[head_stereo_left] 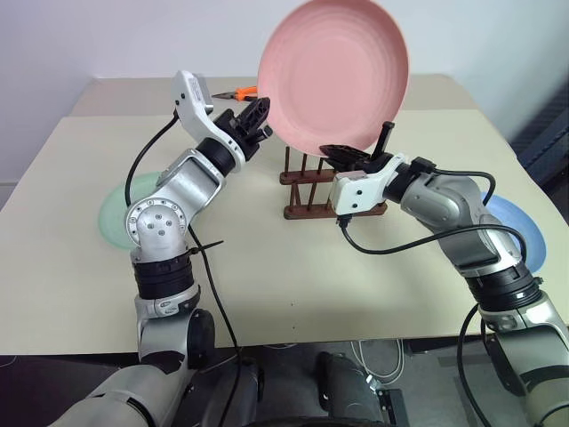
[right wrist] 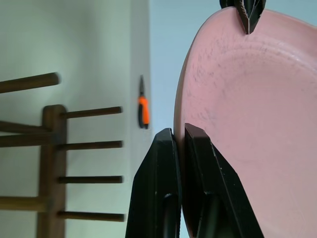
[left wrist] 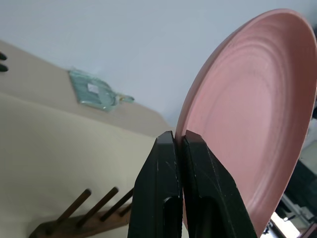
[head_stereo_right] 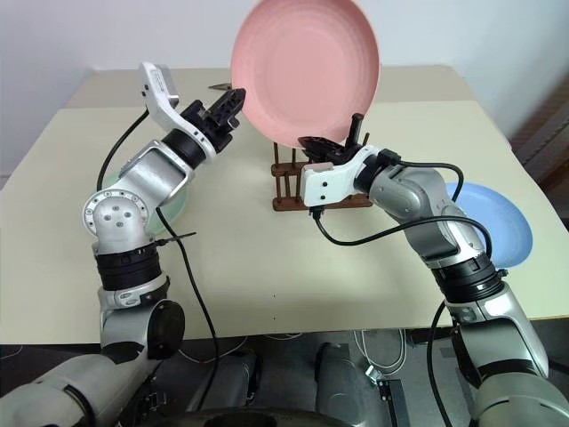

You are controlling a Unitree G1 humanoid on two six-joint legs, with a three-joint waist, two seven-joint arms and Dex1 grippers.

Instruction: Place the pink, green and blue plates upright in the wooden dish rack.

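Starting to the left of the wooden dish rack (head_stereo_left: 313, 187), your green plate (head_stereo_left: 114, 213) lies flat on the table (head_stereo_left: 293, 285), partly behind the left arm. Your left gripper (head_stereo_left: 259, 121) is clamped tight on the pink plate's (head_stereo_left: 333, 71) left rim, holding it upright in the air above the rack. Your right gripper (head_stereo_left: 360, 153) pinches that plate's lower rim, fingers closed on it. Well right of the rack, your blue plate (head_stereo_right: 498, 218) lies flat.
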